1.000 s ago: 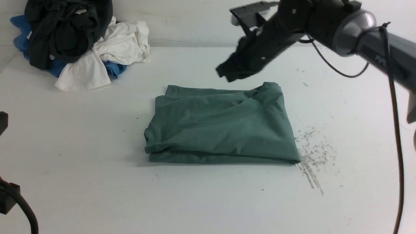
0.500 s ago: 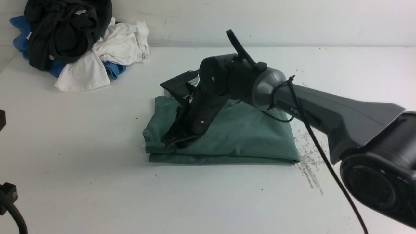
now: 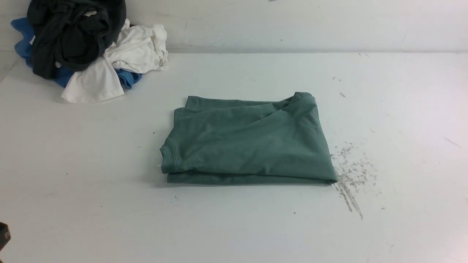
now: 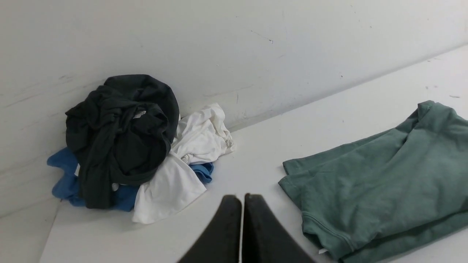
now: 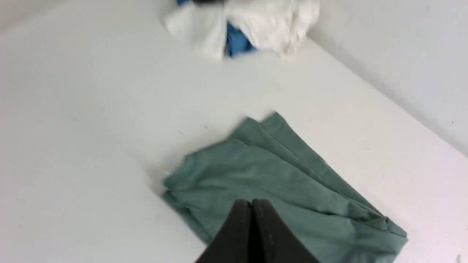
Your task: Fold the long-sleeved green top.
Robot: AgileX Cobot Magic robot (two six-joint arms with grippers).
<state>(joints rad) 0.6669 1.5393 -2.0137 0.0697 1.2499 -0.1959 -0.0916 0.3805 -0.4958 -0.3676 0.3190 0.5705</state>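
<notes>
Green top folded into a neat stack mid-table. Left gripper and right gripper both pinched closed, holding nothing. Heap of clothes at the far left corner.

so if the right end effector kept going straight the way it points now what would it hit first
Probably the green top: the shut right end effector points over its folded cloth, with nothing between. Depth is unclear from the wrist view alone.

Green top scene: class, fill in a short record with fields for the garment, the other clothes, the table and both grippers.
garment: green long-sleeved top, folded into a flat rectangle
other clothes: heap of black, white and blue garments against the wall
table: white, scuff marks beside the top
left gripper: shut, empty
right gripper: shut, empty
</notes>
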